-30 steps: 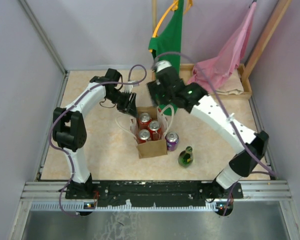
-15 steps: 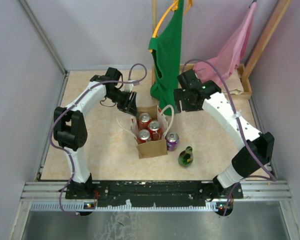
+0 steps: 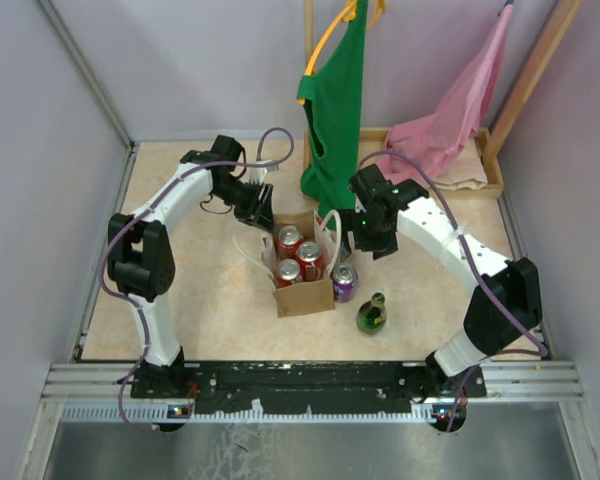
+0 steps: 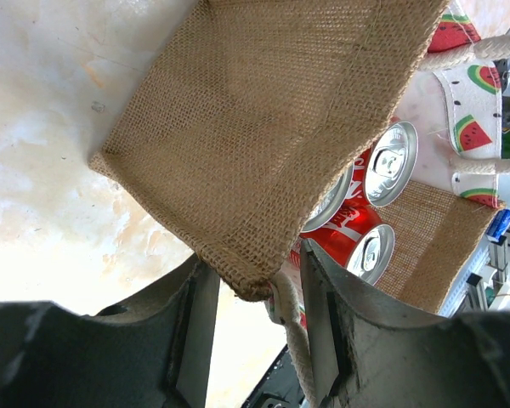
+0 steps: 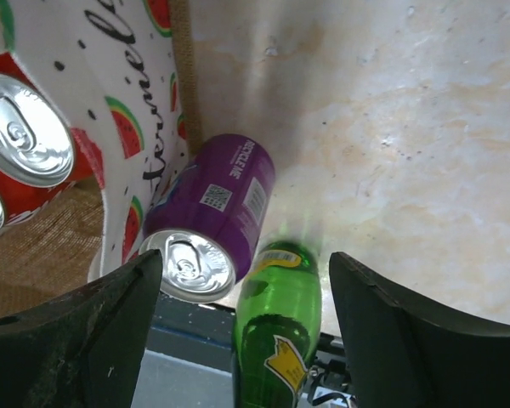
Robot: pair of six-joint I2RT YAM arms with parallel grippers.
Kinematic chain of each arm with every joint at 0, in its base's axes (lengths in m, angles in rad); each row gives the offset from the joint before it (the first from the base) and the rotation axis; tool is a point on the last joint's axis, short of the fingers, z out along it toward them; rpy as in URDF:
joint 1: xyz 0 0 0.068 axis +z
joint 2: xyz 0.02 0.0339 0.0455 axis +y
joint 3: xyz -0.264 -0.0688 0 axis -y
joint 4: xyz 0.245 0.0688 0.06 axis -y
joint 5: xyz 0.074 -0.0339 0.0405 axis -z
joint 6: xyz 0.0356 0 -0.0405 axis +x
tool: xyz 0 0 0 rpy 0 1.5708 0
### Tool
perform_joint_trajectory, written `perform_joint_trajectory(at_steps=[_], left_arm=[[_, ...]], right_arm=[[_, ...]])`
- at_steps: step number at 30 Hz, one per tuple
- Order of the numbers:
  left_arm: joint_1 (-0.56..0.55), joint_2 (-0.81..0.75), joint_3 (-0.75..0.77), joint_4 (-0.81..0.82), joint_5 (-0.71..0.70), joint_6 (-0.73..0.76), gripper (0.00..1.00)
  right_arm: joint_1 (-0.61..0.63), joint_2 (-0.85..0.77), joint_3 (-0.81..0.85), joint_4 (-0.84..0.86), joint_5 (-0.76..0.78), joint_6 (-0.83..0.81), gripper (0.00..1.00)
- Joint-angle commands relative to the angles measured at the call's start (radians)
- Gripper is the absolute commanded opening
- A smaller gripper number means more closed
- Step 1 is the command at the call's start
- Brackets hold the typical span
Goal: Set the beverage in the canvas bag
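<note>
The canvas bag (image 3: 305, 297) stands mid-table, holding three red cans (image 3: 289, 240). My left gripper (image 3: 263, 212) is at its back-left corner. In the left wrist view the gripper (image 4: 259, 314) is part open around the bag's burlap corner (image 4: 263, 127) and white rope handle (image 4: 293, 340). Two beverages stand outside the bag: a purple can (image 3: 344, 283) against its right side and a green bottle (image 3: 371, 315) nearer the front. My right gripper (image 3: 363, 245) hangs open above them. Its wrist view shows the purple can (image 5: 217, 212) and green bottle (image 5: 276, 331) between the spread fingers, untouched.
A green garment (image 3: 335, 110) hangs behind the bag. A pink cloth (image 3: 450, 120) drapes into a wooden tray (image 3: 490, 170) at the back right. Grey walls close in both sides. The metal rail (image 3: 300, 380) runs along the near edge.
My right arm has swung from behind the bag down to its right side, over the purple can, and its jaws have widened a little. The left arm and bag have not moved.
</note>
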Motion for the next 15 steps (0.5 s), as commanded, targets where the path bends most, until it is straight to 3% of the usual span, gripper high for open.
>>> perform_joint_trajectory(at_steps=[1, 15], left_arm=[[-0.006, 0.015, 0.034, -0.009, 0.006, 0.017, 0.48], [-0.005, 0.011, 0.029, -0.01, 0.003, 0.017, 0.48]], right_arm=[[0.037, -0.048, -0.013, 0.037, -0.074, 0.026, 0.8], [0.136, -0.006, -0.037, 0.023, -0.016, 0.059, 0.81]])
